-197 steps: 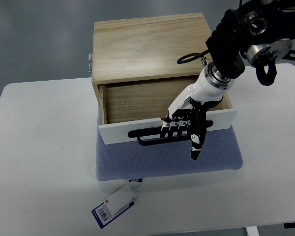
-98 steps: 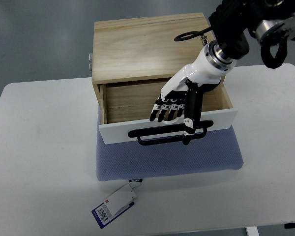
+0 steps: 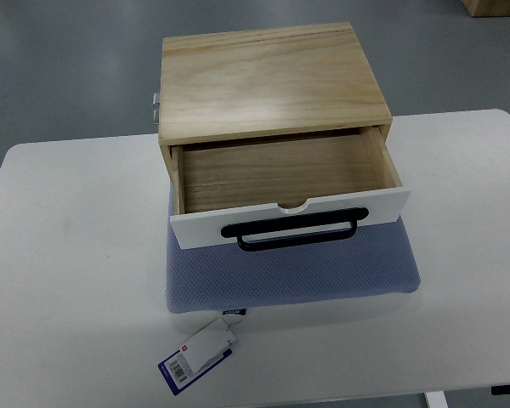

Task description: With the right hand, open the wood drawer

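Observation:
A light wooden box [image 3: 268,81] stands on a blue-grey mat [image 3: 297,272] on the white table [image 3: 68,255]. Its drawer [image 3: 280,174] is pulled out toward the near side and shows a bare wooden inside. The drawer's white front panel [image 3: 195,228] carries a black bar handle [image 3: 291,230]. Neither hand nor any arm shows in the top view.
A white and blue tag [image 3: 197,354] lies on the table just in front of the mat's near left corner. A small metal fitting [image 3: 155,106] sticks out at the box's back left side. Grey floor lies beyond the table's far edge.
The right hand let go of the black handle, lifted over the drawer, and has left the picture toward the upper right. The drawer stays pulled out.

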